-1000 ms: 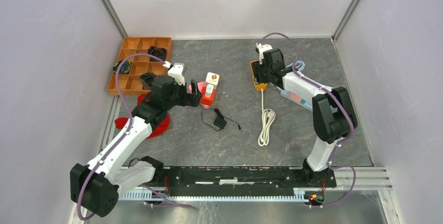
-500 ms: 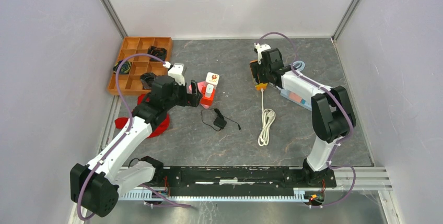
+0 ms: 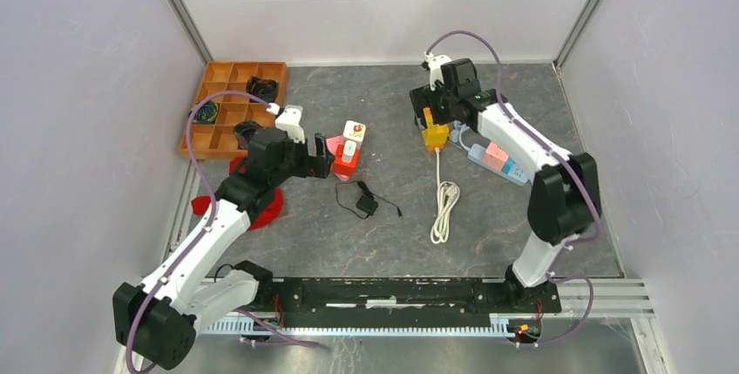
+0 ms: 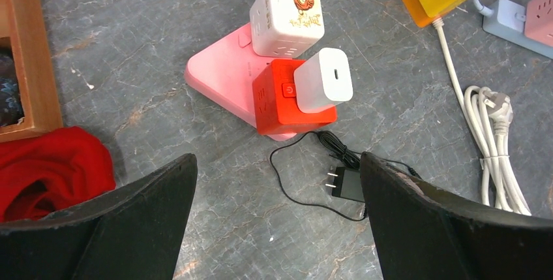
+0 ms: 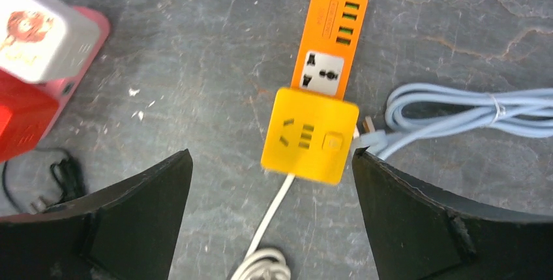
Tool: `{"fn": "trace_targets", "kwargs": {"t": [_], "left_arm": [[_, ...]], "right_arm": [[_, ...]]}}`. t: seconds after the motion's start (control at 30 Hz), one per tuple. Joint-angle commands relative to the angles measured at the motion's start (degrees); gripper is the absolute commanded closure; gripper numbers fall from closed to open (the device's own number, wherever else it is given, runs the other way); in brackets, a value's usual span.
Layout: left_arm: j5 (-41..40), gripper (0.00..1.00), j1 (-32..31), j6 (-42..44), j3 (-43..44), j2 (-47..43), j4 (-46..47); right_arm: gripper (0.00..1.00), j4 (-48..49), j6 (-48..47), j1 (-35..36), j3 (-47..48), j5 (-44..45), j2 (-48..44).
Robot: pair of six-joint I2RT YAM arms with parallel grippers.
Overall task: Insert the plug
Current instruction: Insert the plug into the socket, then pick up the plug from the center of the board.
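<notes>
A grey stone-patterned table [image 3: 488, 226] fills the floor of a booth with pale lilac walls [image 3: 78, 86]; both arms are bolted along its near edge.

Nearest on the bare surface, a white cord [image 3: 444, 208] lies coiled right of centre, its three-pin plug [image 4: 501, 105] resting on the coil. Just left of it lies the black adapter plug [image 4: 345, 185], prongs pointing left, thin black lead looped around it, plugged into nothing. At the left edge a red cloth [image 3: 270, 204] lies under the left arm.

Farther in, a pink power strip [image 4: 218, 74] carries a red cube socket [image 4: 277, 107] with a white charger [image 4: 323, 79] plugged into it, and behind that a white cube [image 4: 287, 15] with a red emblem. The left gripper [image 4: 277, 162] hangs over the table just left of this strip, jaws wide apart and holding nothing.

To the right, the white cord runs up to a yellow cube socket [image 5: 310, 133] sitting over the near end of an orange strip [image 5: 332, 25]. The right gripper [image 5: 270, 159] hangs above the yellow cube, fingers spread and empty. A pale blue cable [image 5: 469, 110] and a pastel power strip [image 3: 497, 158] lie just right of it.

At the far left stands a wooden compartment tray [image 3: 228, 104] holding a few dark items.
</notes>
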Motion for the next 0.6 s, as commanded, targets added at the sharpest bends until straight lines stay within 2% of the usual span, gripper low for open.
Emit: {"fn": "trace_targets", "kwargs": {"t": [0.0, 0.17, 0.37, 0.43, 0.57], "left_arm": [[-2.05, 0.0, 0.13, 1.35, -0.64, -3.03, -0.27], [-4.37, 0.0, 0.14, -0.46, -1.98, -5.88, -0.23], [-8.98, 0.0, 0.16, -1.31, -3.02, -9.38, 0.23], [-12.06, 0.0, 0.18, -3.05, -3.32, -11.07, 0.13], [-15.45, 0.0, 0.13, -2.44, -5.54, -15.78, 2.34]], "right_arm": [[0.02, 4.69, 0.36, -0.22, -8.5, -3.81, -9.51], [0.03, 9.08, -1.71, 0.75, -16.19, -8.08, -13.76], [0.3, 19.36, -0.33, 7.53, -28.22, -8.86, -21.69], [0.34, 21.7, 0.64, 11.0, -31.14, -7.07, -22.57], [0.34, 26.74, -0.71, 18.89, -35.61, -6.3, -22.3]]}}
